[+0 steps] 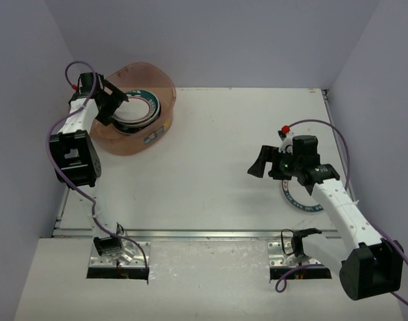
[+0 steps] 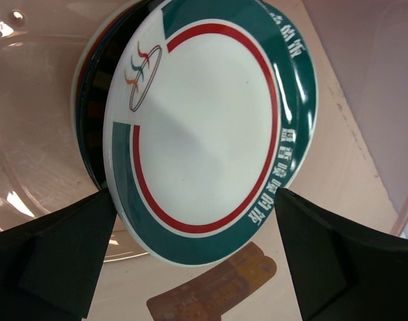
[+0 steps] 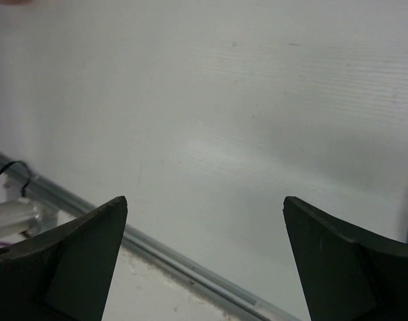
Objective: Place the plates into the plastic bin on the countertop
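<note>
The pinkish plastic bin stands at the back left of the white countertop. A stack of plates lies inside it. The top plate is white with a red ring and a teal lettered band, and it rests tilted on darker plates. My left gripper hangs open over the bin, its fingers on either side of that plate's near rim. Another teal-lettered plate lies on the countertop, partly hidden under my right arm. My right gripper is open and empty above bare countertop.
A label shows through the bin's wall near the left fingers. A metal rail runs along the countertop's front edge. Grey walls close in the back and both sides. Purple cables loop from both arms.
</note>
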